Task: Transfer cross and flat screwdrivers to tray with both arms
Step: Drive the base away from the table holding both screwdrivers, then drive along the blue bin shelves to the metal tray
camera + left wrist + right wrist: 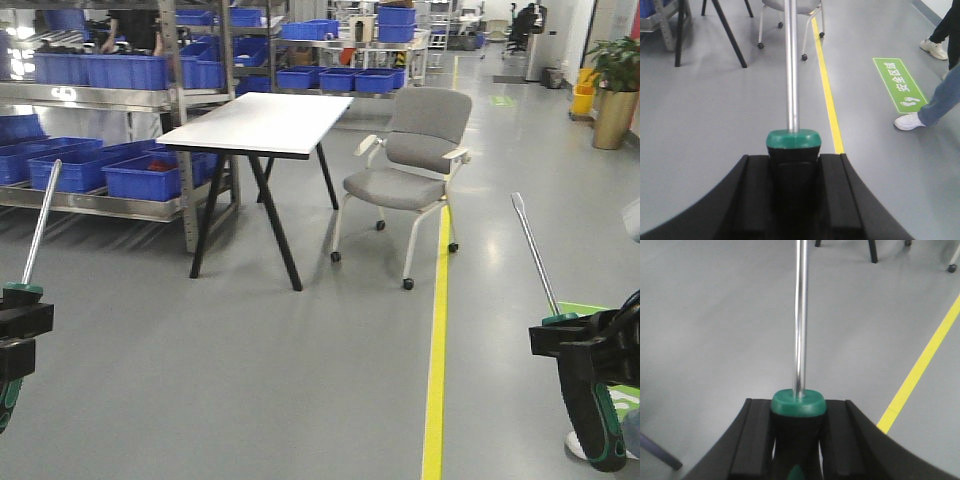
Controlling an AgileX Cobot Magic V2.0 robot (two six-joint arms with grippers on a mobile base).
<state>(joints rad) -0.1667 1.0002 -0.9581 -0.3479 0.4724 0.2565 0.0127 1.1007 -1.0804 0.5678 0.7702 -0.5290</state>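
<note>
At opposite edges, left claw and right claw clench screwdrivers, shafts up.

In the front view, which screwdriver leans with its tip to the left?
The right screwdriver, in the right gripper: its shaft slants up-left, toward the chair. The left screwdriver slants up-right.

1. I am looking into a warehouse or factory hall: steel racks are loaded with blue plastic bins.
2. The smooth grey floor carries a painted yellow line and a green safety marking.
3. A white table and a grey chair stand in the open aisle.
</note>
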